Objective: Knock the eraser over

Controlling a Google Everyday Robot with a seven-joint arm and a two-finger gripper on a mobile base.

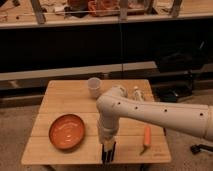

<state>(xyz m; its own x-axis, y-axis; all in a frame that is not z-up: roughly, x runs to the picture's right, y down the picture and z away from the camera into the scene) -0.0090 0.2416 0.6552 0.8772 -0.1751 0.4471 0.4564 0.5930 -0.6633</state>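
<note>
My gripper [108, 148] points straight down at the front edge of the wooden table [60, 100], under the white arm [150, 112] that comes in from the right. A small dark shape with a thin pale vertical stripe shows right at the gripper's tip. The dark parts there merge, so I cannot tell whether it is just the gripper's own fingers or whether the gripper is touching something or around it.
An orange plate [66, 131] lies left of the gripper. A white cup [94, 86] stands at the table's back. An orange carrot-like object [146, 136] lies to the right, and a small pale object [136, 93] sits behind the arm. Dark shelving runs behind the table.
</note>
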